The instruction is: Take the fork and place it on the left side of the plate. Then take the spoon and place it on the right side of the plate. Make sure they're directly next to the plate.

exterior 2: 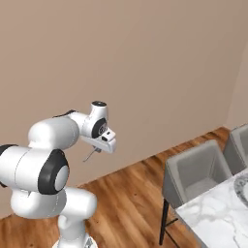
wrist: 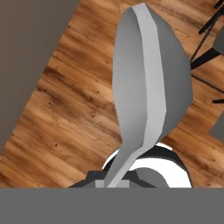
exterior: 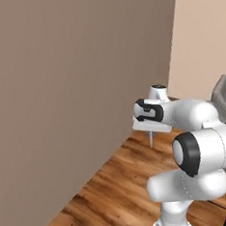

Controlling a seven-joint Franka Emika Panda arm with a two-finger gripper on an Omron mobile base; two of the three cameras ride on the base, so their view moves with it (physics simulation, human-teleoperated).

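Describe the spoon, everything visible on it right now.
The spoon looks like pale grey metal, with a faceted oval bowl tapering to a thin straight handle. The closed gripper holds it by the handle, bowl pointing away from the hand, above the wooden floor near the wall. In the base views it shows as a thin sliver hanging below the hand.

Home dining area: marble-topped table point(exterior 2: 213, 213) and grey upholstered chairs point(exterior 2: 196, 172) right of pincer, wood floor point(exterior: 112, 192) below, plain wall point(exterior 2: 145, 63) behind.

Smooth grey metal spoon point(wrist: 151, 83), glossy wood floor point(wrist: 74, 113)
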